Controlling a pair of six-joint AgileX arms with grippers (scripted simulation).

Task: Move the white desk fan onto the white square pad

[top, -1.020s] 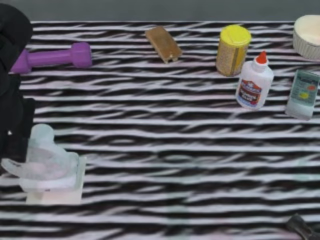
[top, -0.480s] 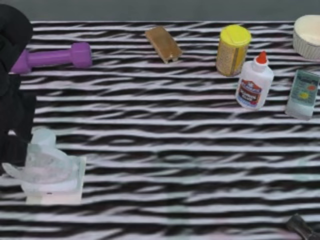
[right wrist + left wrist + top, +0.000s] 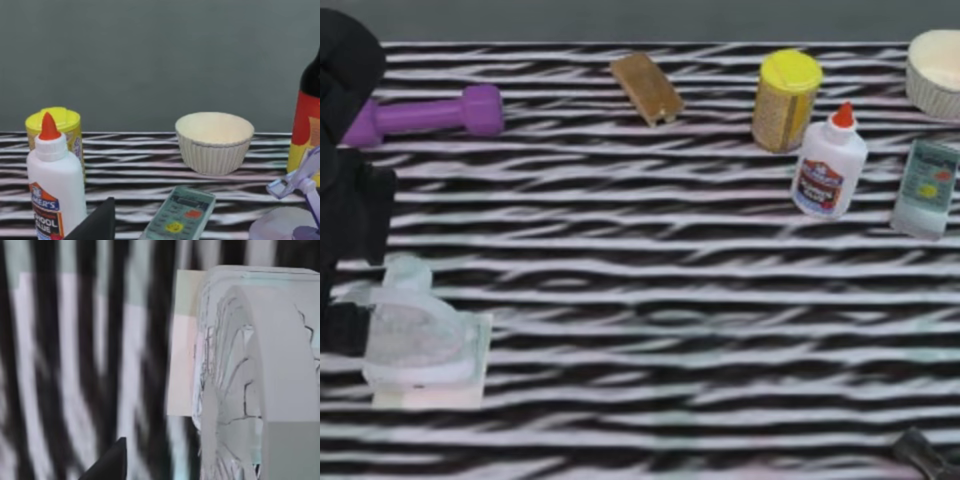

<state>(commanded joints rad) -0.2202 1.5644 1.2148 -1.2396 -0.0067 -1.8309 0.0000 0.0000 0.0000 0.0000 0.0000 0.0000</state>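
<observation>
Zebra-striped bench (image 3: 660,260) under a grey back wall, seen from above: white desk fan (image 3: 412,335) standing on the white square pad (image 3: 470,392) near the left edge, pad corner showing beneath the base. Left arm's dark bulk at the left border, left gripper (image 3: 345,325) just beside the fan; cannot tell how its fingers stand. Farther back: purple dumbbell (image 3: 425,113), brown block (image 3: 646,88), yellow-lidded jar (image 3: 787,98), glue bottle (image 3: 830,162), calculator (image 3: 926,186), ribbed white cup (image 3: 938,70). Right gripper (image 3: 925,455) parked at the lower right corner.

From the left wrist: fan grille close up, pad edge just behind it, one dark fingertip apart from the fan, nothing visibly held.

From the right wrist: glue bottle, jar, cup and calculator; only one finger in sight, opening not readable.

Judged from this: placement looks done, with only release and retreat left, if anything.
</observation>
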